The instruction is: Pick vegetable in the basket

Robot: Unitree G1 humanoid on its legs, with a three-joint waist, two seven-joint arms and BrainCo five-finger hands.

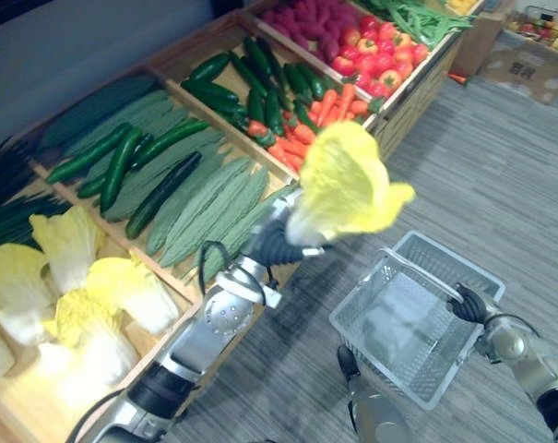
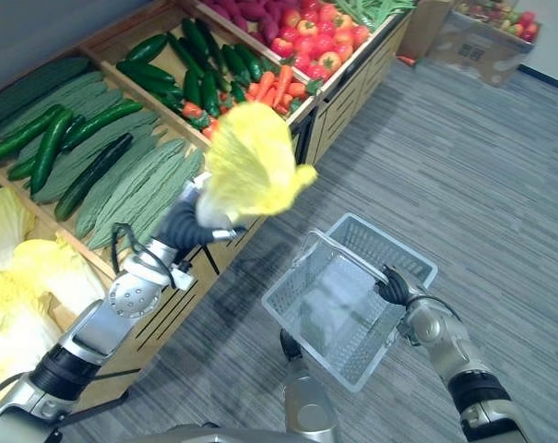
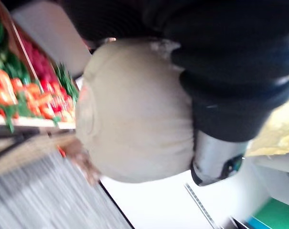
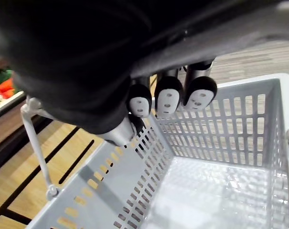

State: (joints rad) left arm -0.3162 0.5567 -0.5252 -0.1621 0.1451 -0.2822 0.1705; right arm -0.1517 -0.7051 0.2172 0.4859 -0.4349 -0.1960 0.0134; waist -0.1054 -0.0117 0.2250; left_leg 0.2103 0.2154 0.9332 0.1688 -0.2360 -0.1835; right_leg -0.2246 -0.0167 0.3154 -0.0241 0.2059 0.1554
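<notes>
A yellow-leaved cabbage (image 1: 348,180) is up in the air beside the shelf's front edge, above and to the left of the basket. My left hand (image 1: 280,238) is shut on its pale base (image 3: 134,109), with one finger (image 3: 216,157) pressed against the base. The grey plastic basket (image 1: 442,257) hangs low over the floor with nothing in it. My right hand (image 1: 470,305) is shut on the basket's handle, its dark-tipped fingers (image 4: 168,98) curled round the bar above the slotted wall (image 4: 240,124).
The wooden shelf (image 1: 182,88) runs along the left with more cabbages (image 1: 76,295), ridged green gourds (image 1: 205,203), cucumbers (image 1: 122,157), carrots (image 1: 325,106) and red apples (image 1: 380,55). A cardboard box (image 1: 528,65) stands at the far right. Grey carpet lies under the basket.
</notes>
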